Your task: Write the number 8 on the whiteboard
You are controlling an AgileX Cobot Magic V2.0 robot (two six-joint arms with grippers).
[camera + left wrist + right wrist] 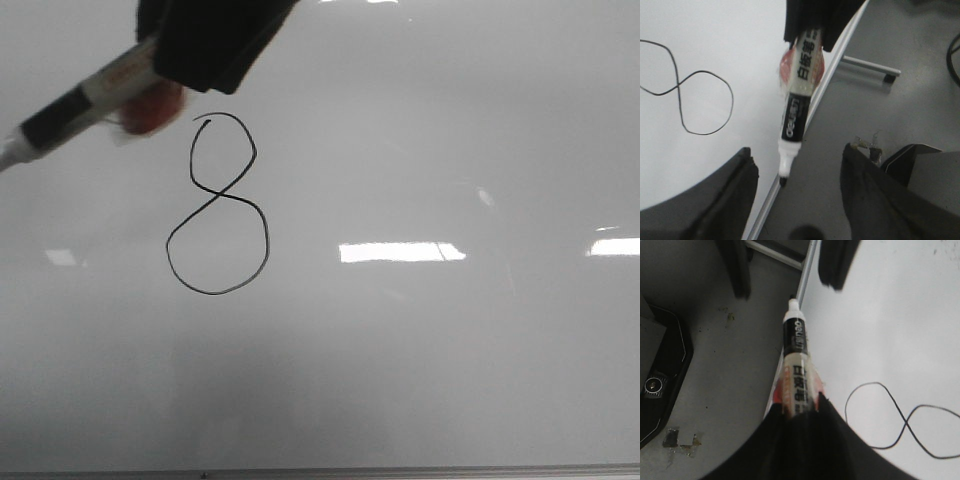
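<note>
Gripping a marker (796, 375) seemingly labelled "deli", the right pincer (805, 415).

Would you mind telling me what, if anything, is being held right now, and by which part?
The right tool grips a whiteboard marker by the rear of its barrel, with the tip end free.
</note>
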